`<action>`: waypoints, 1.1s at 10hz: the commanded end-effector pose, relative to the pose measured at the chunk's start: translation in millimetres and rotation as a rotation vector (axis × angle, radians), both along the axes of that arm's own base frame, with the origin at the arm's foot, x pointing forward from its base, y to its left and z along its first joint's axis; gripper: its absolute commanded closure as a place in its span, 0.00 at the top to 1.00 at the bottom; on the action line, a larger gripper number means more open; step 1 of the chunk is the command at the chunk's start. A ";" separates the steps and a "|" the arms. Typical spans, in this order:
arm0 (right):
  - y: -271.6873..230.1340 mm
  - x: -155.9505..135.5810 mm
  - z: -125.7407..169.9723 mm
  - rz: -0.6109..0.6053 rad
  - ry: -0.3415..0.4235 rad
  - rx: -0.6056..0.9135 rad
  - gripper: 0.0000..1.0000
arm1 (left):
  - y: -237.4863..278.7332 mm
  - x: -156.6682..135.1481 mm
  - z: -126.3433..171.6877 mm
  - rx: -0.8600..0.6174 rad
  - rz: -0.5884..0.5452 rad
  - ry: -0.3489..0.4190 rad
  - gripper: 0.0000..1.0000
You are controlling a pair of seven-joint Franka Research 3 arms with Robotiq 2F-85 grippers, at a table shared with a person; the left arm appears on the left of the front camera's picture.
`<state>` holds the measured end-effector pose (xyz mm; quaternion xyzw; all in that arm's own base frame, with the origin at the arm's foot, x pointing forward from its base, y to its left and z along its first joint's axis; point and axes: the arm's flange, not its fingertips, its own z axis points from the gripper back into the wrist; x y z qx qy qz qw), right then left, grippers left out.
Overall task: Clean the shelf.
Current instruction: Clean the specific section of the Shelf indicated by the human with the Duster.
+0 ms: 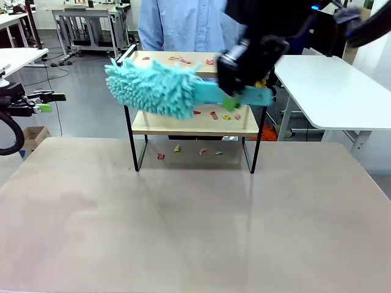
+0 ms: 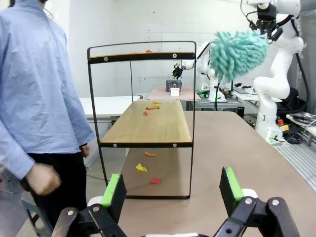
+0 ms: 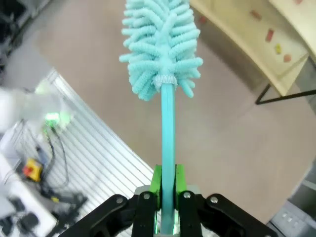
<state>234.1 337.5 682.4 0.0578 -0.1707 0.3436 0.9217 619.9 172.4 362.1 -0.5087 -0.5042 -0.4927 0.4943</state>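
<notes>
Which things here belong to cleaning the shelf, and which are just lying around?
Job:
shelf
turquoise microfibre duster
right pincer, shut on the duster
coloured scraps on and under the shelf

Lying about:
white side table
cardboard box
left pincer, open, holding nothing

At the matt, smooth table's (image 1: 183, 232) twelve o'clock, the shelf (image 1: 177, 126) is showing pale matt wooden boards in thin black metal. The duster (image 1: 153, 88) is showing shaggy teal cloth strands on a smooth plastic handle (image 3: 168, 148).
</notes>
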 end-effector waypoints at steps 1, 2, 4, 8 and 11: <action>32.5 1.0 7.6 -0.143 -0.088 0.015 0.13 | 0.0 -1.9 2.9 -0.002 0.001 -0.007 1.00; 38.0 0.1 9.8 -0.180 -0.075 0.053 0.13 | 0.0 -1.9 2.9 -0.002 0.001 -0.007 1.00; 18.9 -3.4 3.7 -0.065 -0.034 0.029 0.13 | 0.0 -1.9 2.9 -0.002 0.001 -0.007 1.00; 26.3 -3.2 4.1 -0.095 -0.027 0.030 0.13 | 0.0 -1.9 2.9 -0.002 0.001 -0.007 1.00; 99.0 -11.6 55.8 -0.162 -0.274 0.048 0.13 | 0.0 -1.9 2.9 -0.002 0.001 -0.007 1.00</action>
